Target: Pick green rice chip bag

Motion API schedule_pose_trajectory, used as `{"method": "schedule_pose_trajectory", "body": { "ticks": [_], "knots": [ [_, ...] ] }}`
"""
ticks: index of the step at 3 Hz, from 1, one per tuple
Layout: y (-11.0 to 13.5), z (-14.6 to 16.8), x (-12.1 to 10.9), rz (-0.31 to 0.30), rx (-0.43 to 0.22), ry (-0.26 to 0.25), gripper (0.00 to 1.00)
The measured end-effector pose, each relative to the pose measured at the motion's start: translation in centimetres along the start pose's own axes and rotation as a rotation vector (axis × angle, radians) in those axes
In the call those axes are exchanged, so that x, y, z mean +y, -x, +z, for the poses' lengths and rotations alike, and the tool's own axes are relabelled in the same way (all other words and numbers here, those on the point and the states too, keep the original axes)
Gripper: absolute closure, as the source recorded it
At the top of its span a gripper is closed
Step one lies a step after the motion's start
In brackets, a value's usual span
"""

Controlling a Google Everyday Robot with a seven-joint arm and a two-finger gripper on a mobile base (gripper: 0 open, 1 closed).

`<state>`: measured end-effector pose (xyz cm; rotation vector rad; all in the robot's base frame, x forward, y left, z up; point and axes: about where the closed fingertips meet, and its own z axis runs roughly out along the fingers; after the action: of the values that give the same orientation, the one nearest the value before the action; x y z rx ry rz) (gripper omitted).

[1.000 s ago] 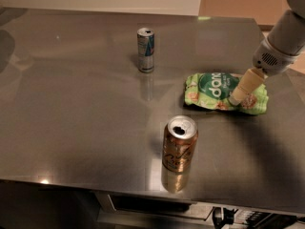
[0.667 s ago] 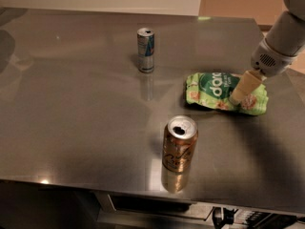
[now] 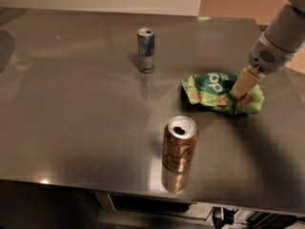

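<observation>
The green rice chip bag (image 3: pixel 212 89) lies on the metal table (image 3: pixel 86 118) at the right. It is light green and wrinkly, with a dark green round logo. My gripper (image 3: pixel 237 93) comes down from the upper right on the white arm (image 3: pixel 279 42). Its beige fingers (image 3: pixel 244 82) are pressed together into the right part of the bag, which is bunched up around them. The bag still rests on the table.
A bronze can (image 3: pixel 179 149) stands upright near the table's front edge, left of and nearer than the bag. A slim silver-blue can (image 3: pixel 146 50) stands farther back. The table's front edge runs along the bottom, with a wall at the back.
The fingers have drawn together on the bag's right part. The bag has crumpled a little there. The cans have not moved.
</observation>
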<state>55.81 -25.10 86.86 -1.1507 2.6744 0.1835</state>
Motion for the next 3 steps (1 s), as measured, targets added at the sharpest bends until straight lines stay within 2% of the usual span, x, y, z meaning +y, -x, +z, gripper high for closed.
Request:
{"method": "schedule_pose_trajectory", "body": {
  "ticks": [1, 2, 3],
  "knots": [
    [0.8, -2.1, 1.2, -0.018, -0.040, 0.001, 1.00],
    [1.9, -4.7, 2.1, -0.042, -0.079, -0.007, 1.00],
    [2.9, -7.8, 2.4, -0.064, -0.097, -0.042, 1.00]
  ]
}}
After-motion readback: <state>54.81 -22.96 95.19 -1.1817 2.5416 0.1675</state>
